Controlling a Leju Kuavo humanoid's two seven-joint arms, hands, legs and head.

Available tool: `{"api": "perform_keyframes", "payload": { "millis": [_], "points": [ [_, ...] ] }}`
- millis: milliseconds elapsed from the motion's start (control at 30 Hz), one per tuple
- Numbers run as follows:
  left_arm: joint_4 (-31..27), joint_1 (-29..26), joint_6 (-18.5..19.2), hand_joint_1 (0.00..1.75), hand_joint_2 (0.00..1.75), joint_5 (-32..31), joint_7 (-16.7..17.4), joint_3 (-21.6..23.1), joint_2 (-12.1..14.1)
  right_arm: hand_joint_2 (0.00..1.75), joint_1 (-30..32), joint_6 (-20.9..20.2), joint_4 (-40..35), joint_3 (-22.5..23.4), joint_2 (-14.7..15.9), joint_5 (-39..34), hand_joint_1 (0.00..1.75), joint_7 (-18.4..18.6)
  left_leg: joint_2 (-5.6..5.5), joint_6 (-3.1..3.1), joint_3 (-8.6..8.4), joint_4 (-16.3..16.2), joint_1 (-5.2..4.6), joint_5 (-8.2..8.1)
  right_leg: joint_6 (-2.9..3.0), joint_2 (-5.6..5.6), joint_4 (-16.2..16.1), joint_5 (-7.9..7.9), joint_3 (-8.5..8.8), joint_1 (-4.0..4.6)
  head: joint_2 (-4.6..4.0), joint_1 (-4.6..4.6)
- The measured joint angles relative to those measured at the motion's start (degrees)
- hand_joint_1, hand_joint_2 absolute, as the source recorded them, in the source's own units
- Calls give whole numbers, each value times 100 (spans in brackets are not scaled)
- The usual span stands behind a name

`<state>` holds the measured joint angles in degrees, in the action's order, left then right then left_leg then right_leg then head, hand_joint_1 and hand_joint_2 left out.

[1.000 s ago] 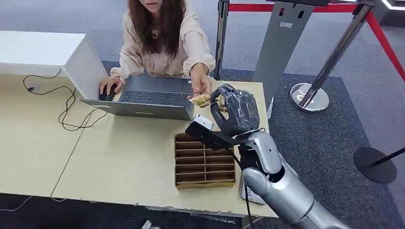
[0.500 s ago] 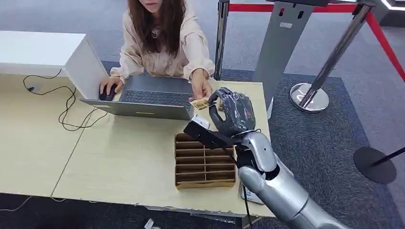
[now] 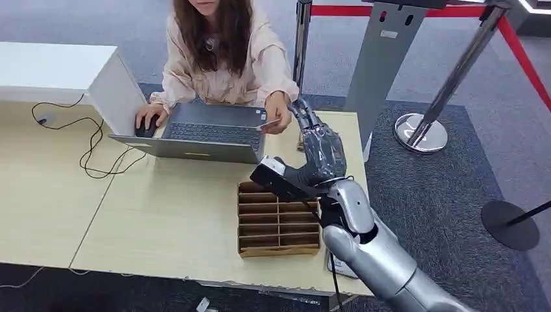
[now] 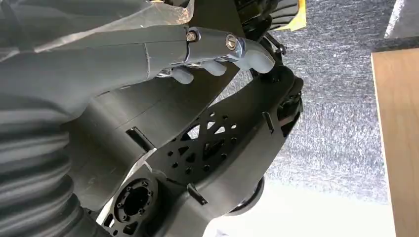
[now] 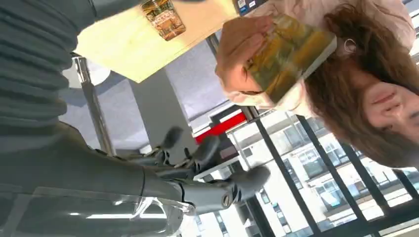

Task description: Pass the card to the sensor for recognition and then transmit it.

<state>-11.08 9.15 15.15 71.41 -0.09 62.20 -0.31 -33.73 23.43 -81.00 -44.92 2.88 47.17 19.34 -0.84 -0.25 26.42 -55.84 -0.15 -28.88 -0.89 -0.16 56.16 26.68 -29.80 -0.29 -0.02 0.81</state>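
Currently, right hand (image 3: pixel 320 151) open, fingers spread, holding nothing; person's hand (image 3: pixel 275 121) holds the yellow-green printed card (image 5: pixel 288 53) over the pale wooden surface (image 3: pixel 175 214).

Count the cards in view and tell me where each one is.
2. The held card is in the person's hand by the laptop; the second card lies on the table. More may sit hidden behind the robot hand.

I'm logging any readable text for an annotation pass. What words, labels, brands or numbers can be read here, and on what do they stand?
No text can be read.
The card in the person's hand: yellow-green picture, any print too blurred.
Small printed item on the table: red band with marks, too small to read.
White label on the grey post: too small.
Laptop: stickers and keys unreadable.
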Motion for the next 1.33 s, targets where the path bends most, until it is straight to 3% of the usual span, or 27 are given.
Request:
{"api": "perform_keyframes", "payload": {
  "millis": [367,633,700,867,1100,1333],
  "points": [
    [0,-2,-61,0,175,9,-63,-2,0,0,75,142,-33,0,-7,52,0,-63,0,0,0,0,0,0,0,0,0,0,-1,0,0,0],
    [2,-69,-127,0,175,44,-234,-15,4,0,624,295,-507,53,120,295,0,-15,0,0,0,0,-1,-1,0,0,-1,1,-4,0,2,0],
    [2,-118,-107,0,175,46,-315,-20,9,0,816,359,-680,125,241,409,0,66,1,0,0,0,-1,-2,0,0,-1,1,-4,0,0,-2],
    [7,-272,728,0,175,-55,-584,-26,311,0,1403,492,-1251,378,542,853,0,387,1,0,0,0,-1,-3,-1,2,-3,1,-8,0,0,-2],
    [22,-312,669,0,175,-42,-597,-52,553,0,2184,644,-2022,1060,1110,796,0,577,0,0,2,0,-1,-3,-1,2,-4,1,-6,-1,0,0],
    [22,-311,586,0,175,-13,-588,-68,627,0,2725,1053,-2494,1713,1434,350,0,496,0,1,2,0,-3,-3,-1,2,-4,1,-5,-2,0,2]
  ]
}}
